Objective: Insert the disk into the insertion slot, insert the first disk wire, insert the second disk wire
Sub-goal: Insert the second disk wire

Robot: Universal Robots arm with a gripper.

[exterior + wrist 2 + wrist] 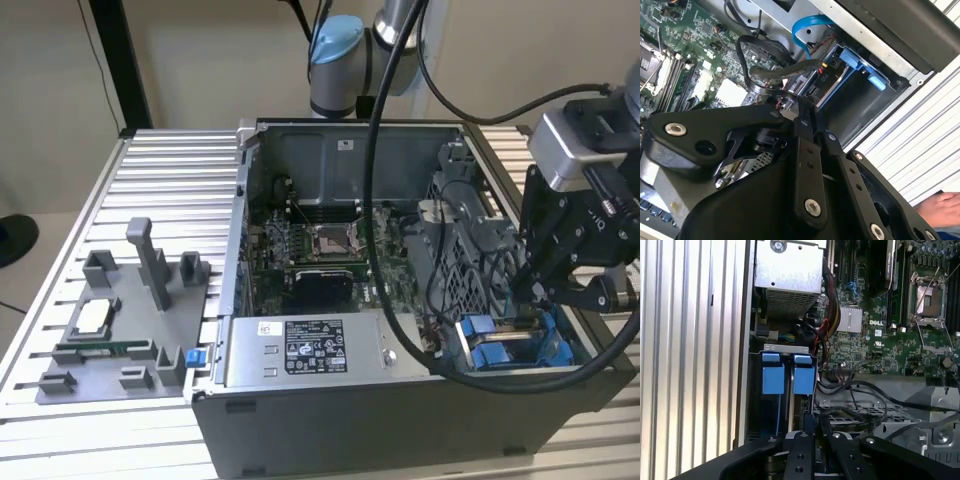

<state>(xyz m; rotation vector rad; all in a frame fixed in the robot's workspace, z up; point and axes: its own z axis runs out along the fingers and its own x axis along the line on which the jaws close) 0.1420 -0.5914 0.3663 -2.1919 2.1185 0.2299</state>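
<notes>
My gripper (527, 292) hangs over the front corner of the open computer case on the exterior view's right, just above the insertion slot (470, 270), a dark perforated bay. The disk's blue carrier (497, 345) sits inside that bay; its two blue tabs (772, 377) show in the first wrist view. In both wrist views the gripper (799, 107) (812, 432) has its black fingers (805, 165) drawn close together, seemingly pinching the end of a black disk wire (765, 72). A light blue wire (805, 30) loops beside the bay.
The grey power-supply box (300, 350) fills the case's front, with the motherboard (320, 250) behind it. A grey fixture tray (110, 330) lies on the ribbed table at the exterior view's left. Thick black arm cables (375, 180) hang across the case. A hand (940, 207) rests on the table.
</notes>
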